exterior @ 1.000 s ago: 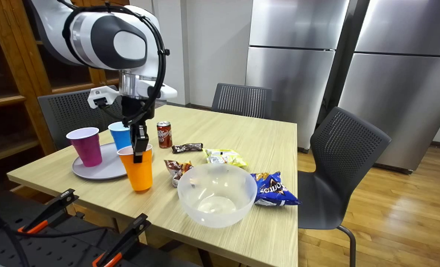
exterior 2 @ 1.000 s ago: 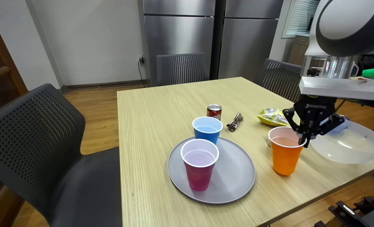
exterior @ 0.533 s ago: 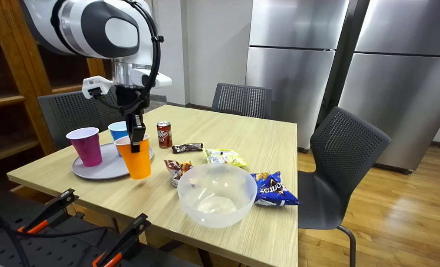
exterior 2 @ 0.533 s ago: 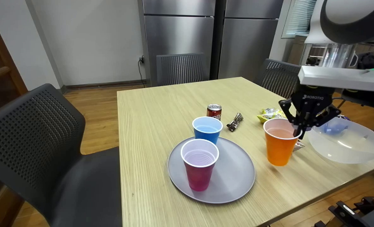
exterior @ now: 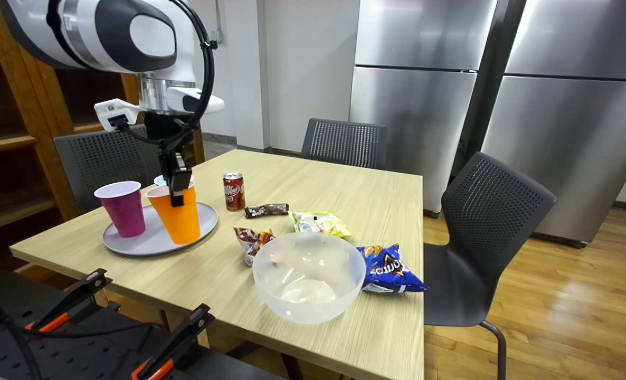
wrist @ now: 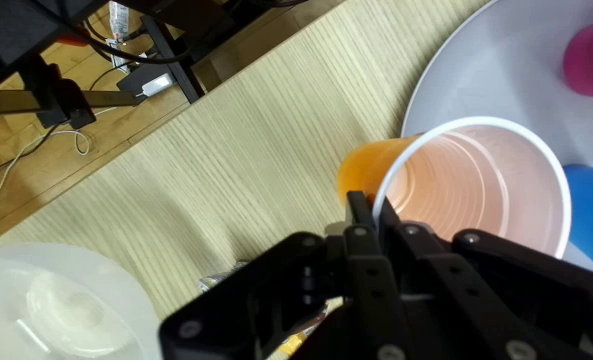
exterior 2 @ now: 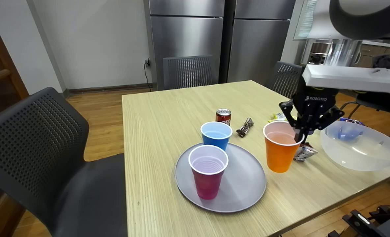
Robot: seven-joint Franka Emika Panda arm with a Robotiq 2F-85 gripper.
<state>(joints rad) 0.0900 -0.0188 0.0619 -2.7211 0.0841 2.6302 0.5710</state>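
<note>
Basically clamped: my gripper (wrist: 374,206) has its fingers nearly together, w/ only the thin wall of the orange cup (exterior 2: 281,154) btwn them, one finger inside the rim, one outside. Cup's roughly upright, mouth up, looks held just off the table (exterior 2: 155,158). Pos: right by the edge of the grey plate (exterior 2: 242,191), on the side facing the clear bowl (exterior: 307,309); can't tell if its base overlaps the plate. Plate carries 2 more, a purple cup (exterior 2: 208,186) and a blue cup (exterior 2: 216,140), both upright, close together. Brown snack bag (exterior: 249,244) sits btwn my cup and the bowl, yellow bag (exterior: 321,225) just past it, blue bag (exterior: 392,272) against or just beside the bowl, can't tell which. Soda can (exterior: 234,192) stands near the plate, small wrapped bar (exterior: 266,211) lies next to it. Clamps (exterior: 176,342), black w/ orange, are on the dark stand (exterior: 70,353) by the table edge. Backgnd: dark chairs (exterior: 495,248) round the table, 2 steel fridges (exterior: 413,126) side by side.
</note>
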